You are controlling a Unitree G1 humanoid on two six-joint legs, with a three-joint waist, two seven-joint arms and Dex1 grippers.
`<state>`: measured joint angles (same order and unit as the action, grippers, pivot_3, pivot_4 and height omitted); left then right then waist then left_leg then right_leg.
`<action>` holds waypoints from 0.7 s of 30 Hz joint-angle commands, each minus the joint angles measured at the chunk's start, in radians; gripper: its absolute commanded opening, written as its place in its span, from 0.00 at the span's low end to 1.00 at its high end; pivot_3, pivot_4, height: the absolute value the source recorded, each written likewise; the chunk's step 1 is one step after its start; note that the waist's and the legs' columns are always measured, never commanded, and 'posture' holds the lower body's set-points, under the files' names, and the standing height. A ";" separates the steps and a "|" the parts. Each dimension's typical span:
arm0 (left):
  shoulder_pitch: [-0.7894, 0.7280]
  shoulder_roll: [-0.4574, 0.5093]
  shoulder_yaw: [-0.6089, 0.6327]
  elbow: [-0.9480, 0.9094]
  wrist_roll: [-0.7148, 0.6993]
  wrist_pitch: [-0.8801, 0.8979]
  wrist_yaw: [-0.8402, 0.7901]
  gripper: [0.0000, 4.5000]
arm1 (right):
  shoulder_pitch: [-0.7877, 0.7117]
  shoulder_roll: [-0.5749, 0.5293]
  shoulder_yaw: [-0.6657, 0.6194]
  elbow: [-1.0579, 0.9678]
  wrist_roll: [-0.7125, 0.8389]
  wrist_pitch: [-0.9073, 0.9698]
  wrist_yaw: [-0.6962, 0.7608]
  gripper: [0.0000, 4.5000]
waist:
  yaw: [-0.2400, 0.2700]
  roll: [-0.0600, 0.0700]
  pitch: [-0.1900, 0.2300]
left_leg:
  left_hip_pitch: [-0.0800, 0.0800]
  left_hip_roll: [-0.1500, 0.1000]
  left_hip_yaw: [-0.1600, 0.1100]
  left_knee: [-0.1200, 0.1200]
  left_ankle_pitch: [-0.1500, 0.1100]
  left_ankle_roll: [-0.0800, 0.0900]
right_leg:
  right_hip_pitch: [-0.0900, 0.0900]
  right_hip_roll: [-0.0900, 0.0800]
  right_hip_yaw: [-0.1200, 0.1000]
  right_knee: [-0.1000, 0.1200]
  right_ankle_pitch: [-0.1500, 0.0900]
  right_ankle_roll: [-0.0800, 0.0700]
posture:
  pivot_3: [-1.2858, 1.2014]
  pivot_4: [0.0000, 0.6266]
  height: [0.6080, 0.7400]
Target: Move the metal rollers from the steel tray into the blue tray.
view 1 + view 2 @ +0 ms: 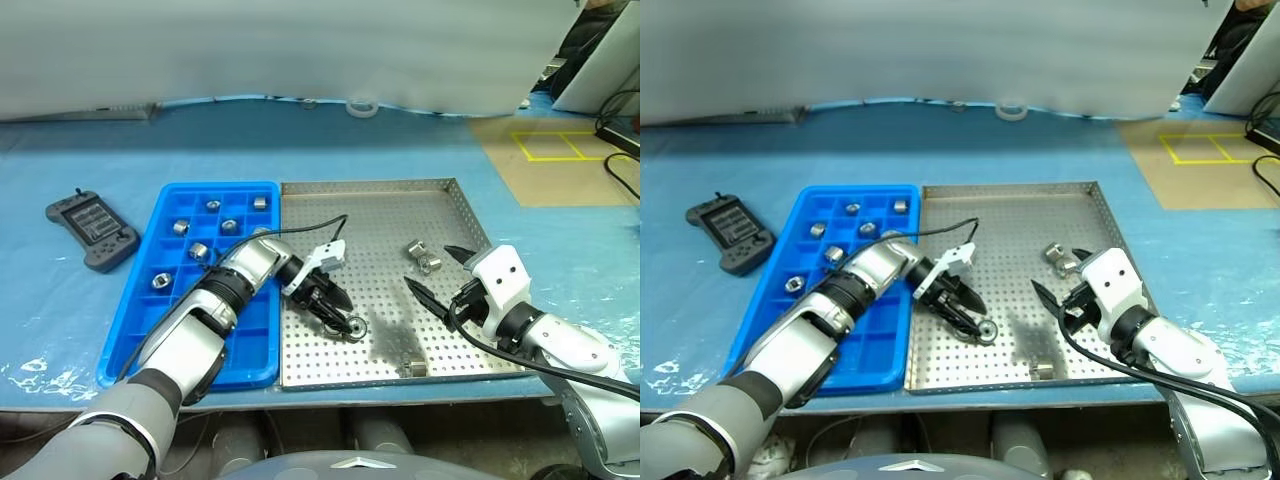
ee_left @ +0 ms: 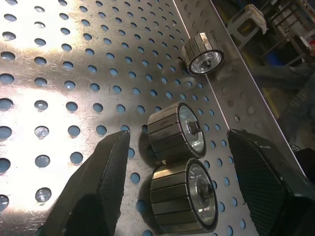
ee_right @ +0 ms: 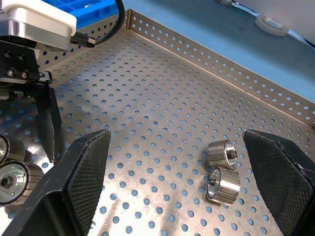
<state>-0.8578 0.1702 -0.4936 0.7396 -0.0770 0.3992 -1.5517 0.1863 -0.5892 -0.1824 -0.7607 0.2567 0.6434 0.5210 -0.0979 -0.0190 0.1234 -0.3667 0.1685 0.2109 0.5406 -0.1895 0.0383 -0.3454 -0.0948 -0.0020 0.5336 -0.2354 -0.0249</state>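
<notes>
The steel tray (image 1: 380,200) lies mid-table with the blue tray (image 1: 250,360) against its left side. My left gripper (image 1: 338,312) is low over the steel tray's front, open, its fingers (image 2: 98,187) either side of two metal rollers (image 2: 174,130) lying side by side, not touching them. A third roller (image 2: 202,54) rests by the tray's front rim. My right gripper (image 1: 430,267) hovers open over the tray's right part, just short of a pair of rollers (image 3: 222,169). Several rollers (image 1: 198,250) sit in the blue tray's compartments.
A dark grey handheld controller (image 1: 92,230) lies on the blue table cover left of the blue tray. A white tape ring (image 1: 363,107) sits at the table's back edge. A black cable (image 1: 310,228) runs from my left wrist across the tray.
</notes>
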 commanded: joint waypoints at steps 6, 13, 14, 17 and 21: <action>0.028 0.050 0.015 -0.188 -0.009 0.102 0.018 0.48 | -0.008 -0.010 0.000 -0.028 -0.001 -0.007 -0.009 1.00 | -0.004 0.000 0.001 | -0.004 0.000 0.000 -0.001 0.000 0.000 | -0.003 0.000 0.000 0.000 0.000 0.000 | 0.30 0.24 1.00; 0.006 0.082 0.041 -0.297 -0.037 0.209 0.055 0.21 | -0.022 -0.007 0.002 -0.017 -0.001 -0.010 -0.012 1.00 | -0.004 0.000 0.001 | -0.004 0.000 0.000 -0.001 0.000 0.000 | -0.003 0.000 0.000 0.000 0.000 0.000 | 0.31 0.24 1.00; 0.002 0.083 0.046 -0.304 -0.040 0.225 0.068 0.21 | -0.022 -0.007 0.003 -0.017 -0.002 -0.011 -0.013 1.00 | -0.004 0.000 0.001 | -0.004 0.000 0.000 -0.001 0.000 0.000 | -0.003 0.000 0.000 0.000 0.000 0.000 | 0.31 0.24 1.00; -0.010 0.098 0.084 -0.360 -0.090 0.293 0.063 0.21 | -0.027 -0.003 0.012 -0.012 -0.004 -0.013 -0.016 1.00 | -0.005 0.000 0.001 | -0.004 0.000 0.000 -0.001 0.000 0.000 | -0.004 0.000 0.000 0.000 0.000 0.000 | 0.31 0.24 1.00; -0.030 0.092 0.148 -0.417 -0.160 0.387 0.110 0.21 | -0.028 -0.003 0.012 -0.009 0.000 -0.017 -0.018 1.00 | -0.004 0.001 0.002 | -0.004 0.000 0.000 -0.001 0.000 0.000 | -0.004 0.000 0.000 0.000 0.000 0.000 | 0.31 0.24 1.00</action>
<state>-0.8624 0.2735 -0.3824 0.3640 -0.1995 0.7577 -1.4662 0.1678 -0.5910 -0.1631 -0.7583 0.2545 0.6424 0.5064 -0.1014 -0.0184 0.1251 -0.3708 0.1685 0.2110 0.5392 -0.1897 0.0384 -0.3491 -0.0947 -0.0025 0.5333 -0.2354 -0.0250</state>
